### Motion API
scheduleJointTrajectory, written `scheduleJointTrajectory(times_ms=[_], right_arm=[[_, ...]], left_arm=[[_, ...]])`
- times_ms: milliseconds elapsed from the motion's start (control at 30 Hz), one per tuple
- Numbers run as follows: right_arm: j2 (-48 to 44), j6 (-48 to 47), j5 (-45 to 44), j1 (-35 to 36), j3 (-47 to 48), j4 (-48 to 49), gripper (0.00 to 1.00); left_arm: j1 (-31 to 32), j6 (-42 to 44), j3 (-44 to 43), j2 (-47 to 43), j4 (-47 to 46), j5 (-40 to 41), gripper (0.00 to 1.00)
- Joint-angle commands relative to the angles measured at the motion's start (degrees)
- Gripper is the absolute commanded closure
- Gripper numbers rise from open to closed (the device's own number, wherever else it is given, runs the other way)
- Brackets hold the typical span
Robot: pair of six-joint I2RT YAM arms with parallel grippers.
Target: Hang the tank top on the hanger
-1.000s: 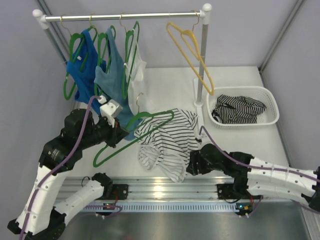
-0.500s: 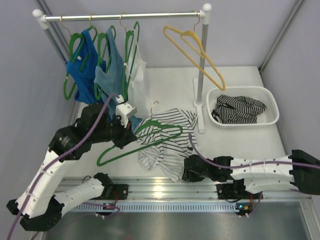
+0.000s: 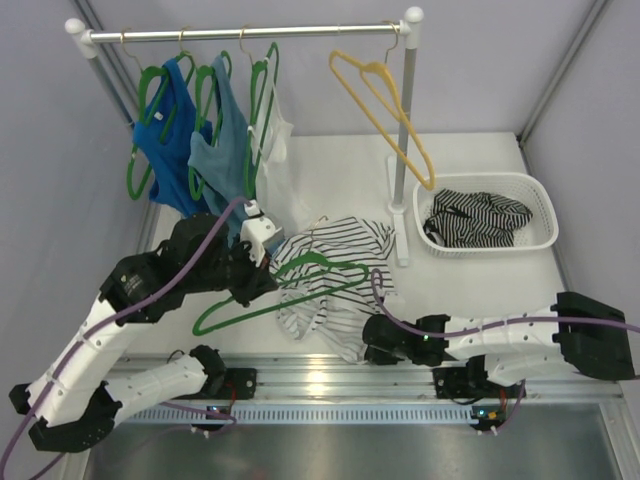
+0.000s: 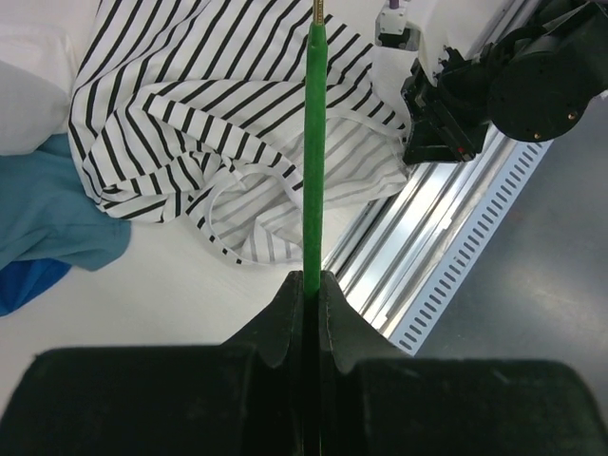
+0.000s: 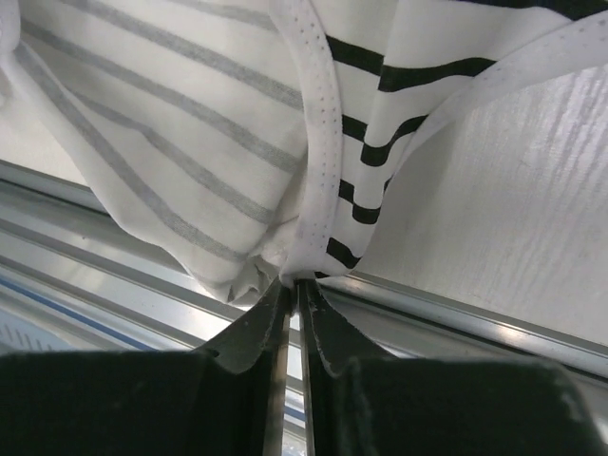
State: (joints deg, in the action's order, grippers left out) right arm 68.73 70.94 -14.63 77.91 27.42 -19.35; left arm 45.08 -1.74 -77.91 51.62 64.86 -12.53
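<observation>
On the white counter (image 3: 480, 290) the top (image 3: 335, 265) lies crumpled near the front edge. The left fingers (image 4: 281, 323) clamp the hanger (image 4: 313, 142) above it, and the right fingers (image 5: 255, 332) pinch the top's near trimmed edge. That edge probably needs lifting open so a hanger shoulder can slide inside without snagging.

- We see the left tool (image 4: 312, 285), clamped on the hanger (image 4: 313, 142), carry it to the right. The hook and far shoulder now lie further over the tank top (image 3: 345, 250) than a second ago.
- The left arm reaches further out over the worktop (image 3: 480, 290).
- The right tool (image 5: 293, 285), pinching the tank top's hem, slides left towards the near edge, and its arm stretches flatter along that edge.
- The yellow hanger (image 3: 424, 178) swings right, then settles almost back.
</observation>
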Motion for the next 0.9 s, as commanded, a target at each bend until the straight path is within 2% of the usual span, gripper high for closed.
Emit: scheduleJointTrajectory(times_ms=[0, 100, 333, 533, 867], right_arm=[[-2.0, 1.7, -5.0, 1.1, 2.3, -2.3, 0.93], [-5.5, 0.7, -6.7, -0.2, 2.5, -7.3, 1.0], [-14.1, -4.5, -7.3, -6.8, 3.4, -14.7, 1.0], [-16.0, -9.0, -6.7, -10.1, 5.4, -18.1, 1.0], [-16.6, -11.1, -5.1, -10.2, 7.4, -19.8, 1.0]], left_arm=[[1.3, -0.1, -1.5, -1.0, 0.3, -0.6, 1.0], [2.8, 0.2, -1.4, -1.4, 0.4, -1.0, 1.0], [5.1, 0.2, 0.7, -2.0, 0.1, -4.2, 1.0], [6.4, 0.2, 2.2, -0.7, -0.5, -6.5, 1.0], [7.0, 0.7, 3.5, 3.5, -3.0, -7.9, 1.0]])
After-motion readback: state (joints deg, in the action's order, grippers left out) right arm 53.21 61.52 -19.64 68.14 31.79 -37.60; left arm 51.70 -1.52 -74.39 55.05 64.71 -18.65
